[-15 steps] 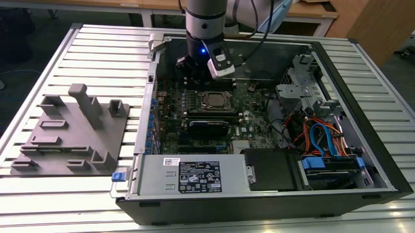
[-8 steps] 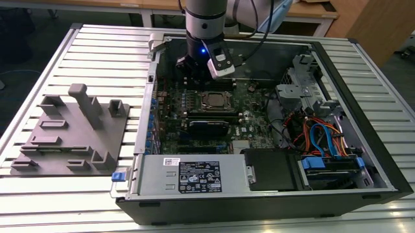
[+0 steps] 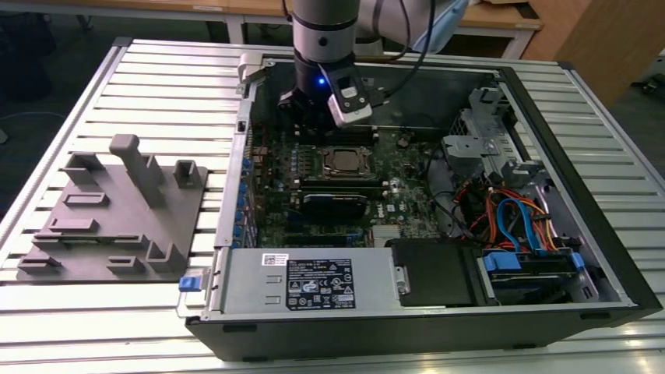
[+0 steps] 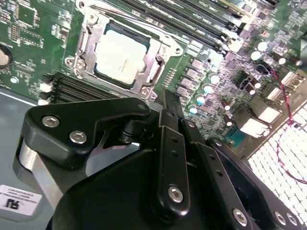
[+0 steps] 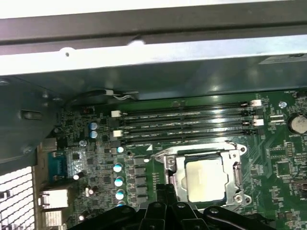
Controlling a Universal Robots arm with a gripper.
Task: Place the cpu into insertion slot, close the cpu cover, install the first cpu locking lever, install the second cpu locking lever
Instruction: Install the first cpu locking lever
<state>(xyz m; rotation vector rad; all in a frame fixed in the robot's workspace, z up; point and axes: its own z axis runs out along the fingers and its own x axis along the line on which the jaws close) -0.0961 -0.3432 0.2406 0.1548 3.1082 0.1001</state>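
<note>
Item: the cpu (image 4: 121, 56), a dull silver square, seated in the insertion slot (image 4: 82, 42) on the green motherboard (image 5: 283, 191); the cpu cover (image 5: 230, 168) lies flat around it, the chip's top showing through its window; a thin silvery lever (image 5: 194, 148) runs along one edge of the socket, and we cannot tell whether it is latched.

Tool: the pincer (image 4: 168, 99), clenched, its black fingertips drawn together with nothing between them, poised beside a corner of the socket; we cannot tell whether it touches; in the first wrist view its black linkage hides that corner of the frame.

Surroundings: four long black memory slots (image 5: 184, 123) just beside the socket; silver-topped capacitors (image 5: 118, 167); a coin cell (image 5: 298, 123); rear ports (image 5: 50, 200).

In the exterior view the board sits in an open computer case (image 3: 608, 265) on a slatted metal desk (image 3: 156, 70); the arm (image 3: 324, 31) stands over the board's far part, just beyond the chip; a power supply (image 3: 239, 284) at the near side; blue and orange cables (image 3: 515, 218) to the exterior view's right; a grey fixture plate (image 3: 114, 226) to the exterior view's left, well apart from the case.

Writing: a black-and-white label (image 3: 317, 282) on the power supply; a white sticker (image 4: 14, 201) on the case wall; we cannot make out their print.
</note>
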